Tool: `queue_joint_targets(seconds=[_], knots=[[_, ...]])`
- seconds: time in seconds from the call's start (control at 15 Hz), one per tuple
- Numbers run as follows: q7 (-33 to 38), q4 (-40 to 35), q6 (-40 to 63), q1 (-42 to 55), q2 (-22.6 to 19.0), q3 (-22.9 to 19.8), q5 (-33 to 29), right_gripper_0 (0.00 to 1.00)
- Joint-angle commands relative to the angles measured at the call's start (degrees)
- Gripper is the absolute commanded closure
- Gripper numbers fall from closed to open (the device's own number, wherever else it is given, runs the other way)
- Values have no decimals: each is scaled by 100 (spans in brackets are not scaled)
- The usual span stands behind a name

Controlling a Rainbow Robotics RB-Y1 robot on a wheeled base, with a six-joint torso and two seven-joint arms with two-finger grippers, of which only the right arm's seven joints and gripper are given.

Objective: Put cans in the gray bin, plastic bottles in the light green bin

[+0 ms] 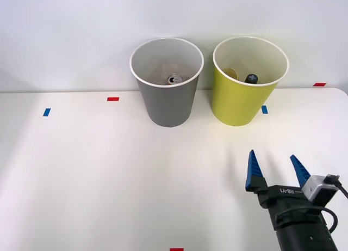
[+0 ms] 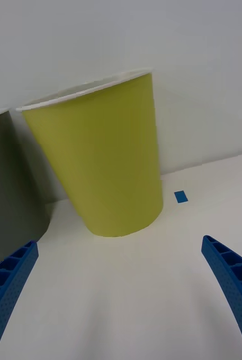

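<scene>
On the white table (image 1: 109, 169), the gray bin (image 1: 168, 104) holds a can (image 1: 174, 79); just beside it the green bin (image 1: 242, 101) holds a bottle (image 1: 251, 78). The right gripper (image 1: 276, 169) hovers nearby, fingers spread, empty. Sorting looks finished; it likely needs only to retreat.

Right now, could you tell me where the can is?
In the front view the can lies at the bottom of the gray bin, which stands left of the light green bin.

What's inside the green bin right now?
Inside the green bin, a dark-capped bottle and part of a yellow item show; the wall hides whatever is below them.
</scene>
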State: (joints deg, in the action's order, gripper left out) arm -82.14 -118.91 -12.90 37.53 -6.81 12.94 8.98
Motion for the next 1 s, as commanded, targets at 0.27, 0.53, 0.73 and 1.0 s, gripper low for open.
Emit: queue_joint_targets(seconds=[0.27,0.53,0.73,1.0], knots=[[1517,518,-1153,501,57,-11,-1882,0],[1113,816,-1566,703,-189,-11,-2146,0],[313,816,-1593,940,-329,-55,-1768,0],[-337,816,-1725,1477,-329,-82,-1618,0]])
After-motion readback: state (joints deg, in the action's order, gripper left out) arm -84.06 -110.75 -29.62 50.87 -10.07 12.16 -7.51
